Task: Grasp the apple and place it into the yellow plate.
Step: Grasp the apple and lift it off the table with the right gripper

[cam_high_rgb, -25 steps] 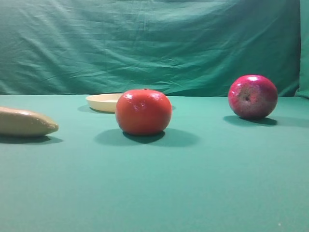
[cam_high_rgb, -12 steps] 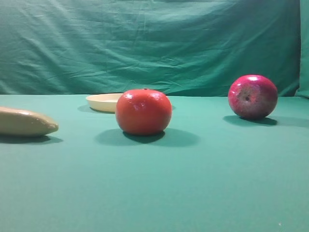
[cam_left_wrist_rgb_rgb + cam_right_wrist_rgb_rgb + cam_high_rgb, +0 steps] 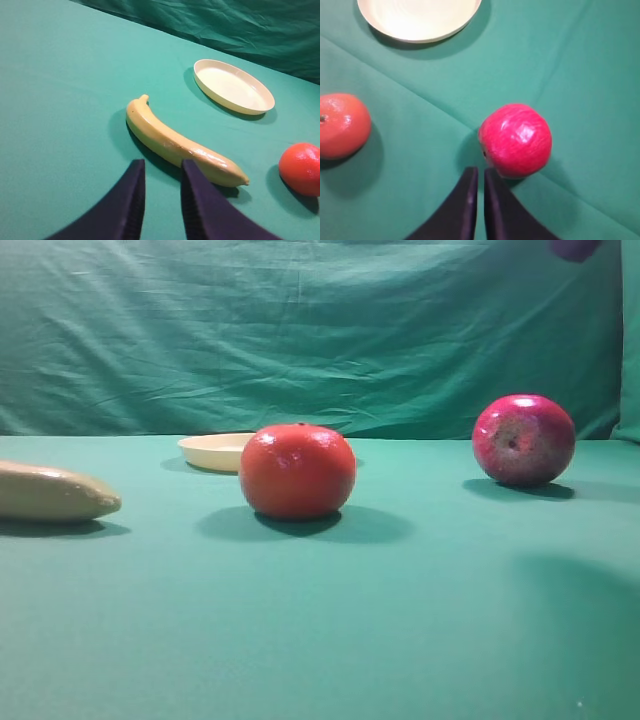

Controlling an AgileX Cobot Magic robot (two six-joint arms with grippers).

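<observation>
The apple (image 3: 515, 140) sits free on the green worktop (image 3: 420, 640) near its right edge, well apart from the yellow plate (image 3: 216, 451), which lies toward the back edge behind the orange-red fruit (image 3: 297, 471). Nothing grips the apple yet. The right gripper (image 3: 476, 202) hangs above it, seemingly lining up for a descent; in the right wrist view its jaws stand almost pressed together with only a sliver between them, too narrow to take the fruit, so they would need to spread first. The left gripper (image 3: 159, 200) hovers idle over the banana-like object (image 3: 182, 144) toward the left edge, jaws slightly apart and pinching nothing, probably parked out of the way.
</observation>
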